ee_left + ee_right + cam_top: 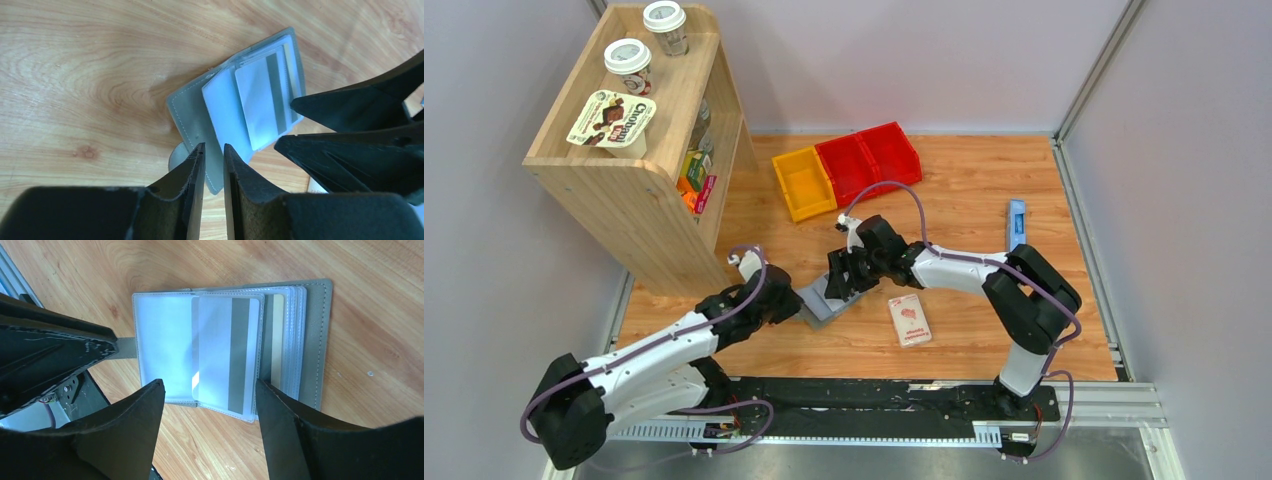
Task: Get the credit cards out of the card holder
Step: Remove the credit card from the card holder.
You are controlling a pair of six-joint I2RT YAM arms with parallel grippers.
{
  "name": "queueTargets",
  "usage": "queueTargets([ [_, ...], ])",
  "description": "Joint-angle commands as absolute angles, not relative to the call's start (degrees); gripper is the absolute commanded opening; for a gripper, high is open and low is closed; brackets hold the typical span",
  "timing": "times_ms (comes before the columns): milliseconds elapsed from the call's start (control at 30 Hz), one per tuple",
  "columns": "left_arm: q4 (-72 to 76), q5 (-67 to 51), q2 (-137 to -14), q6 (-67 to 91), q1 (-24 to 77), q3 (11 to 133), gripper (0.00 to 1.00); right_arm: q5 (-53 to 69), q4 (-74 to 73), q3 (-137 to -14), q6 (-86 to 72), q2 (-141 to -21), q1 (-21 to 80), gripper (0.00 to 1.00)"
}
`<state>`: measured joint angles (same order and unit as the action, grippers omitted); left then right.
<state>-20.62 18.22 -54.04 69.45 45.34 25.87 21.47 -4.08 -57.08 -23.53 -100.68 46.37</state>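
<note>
The grey card holder (822, 303) lies open on the wooden table between my two grippers. Its pale blue-grey pockets face up. A whitish-grey credit card (225, 350) with a grey stripe sits in the top sleeve, and a tan card (277, 340) shows edge-on behind it. My left gripper (214, 146) stands over the grey cover's near edge (192, 120), jaws a narrow gap apart and open. My right gripper (209, 382) is open wide, its fingertips either side of the striped card's lower edge. The right fingers (350, 105) also show in the left wrist view.
A white-and-pink packet (910, 320) lies right of the holder. A small blue object (1016, 222) sits at the far right. A yellow bin (803, 183) and red bins (869, 160) stand behind. A wooden shelf (634, 150) with cups is at the left.
</note>
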Motion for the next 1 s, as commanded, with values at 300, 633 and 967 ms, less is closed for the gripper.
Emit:
queueTargets([
  [300,-17.2,17.1,-56.0,67.7,45.6,33.0,0.28,21.0,-2.9,-58.3,-23.6,-101.2,46.6,0.66],
  [633,-4.4,13.9,-68.3,73.6,45.6,28.2,0.24,20.7,-1.7,-56.0,-24.3,-100.9,46.1,0.62],
  [967,11.3,12.0,-71.2,80.6,45.6,16.4,0.29,21.9,1.1,-53.7,-25.9,-101.8,45.5,0.61],
])
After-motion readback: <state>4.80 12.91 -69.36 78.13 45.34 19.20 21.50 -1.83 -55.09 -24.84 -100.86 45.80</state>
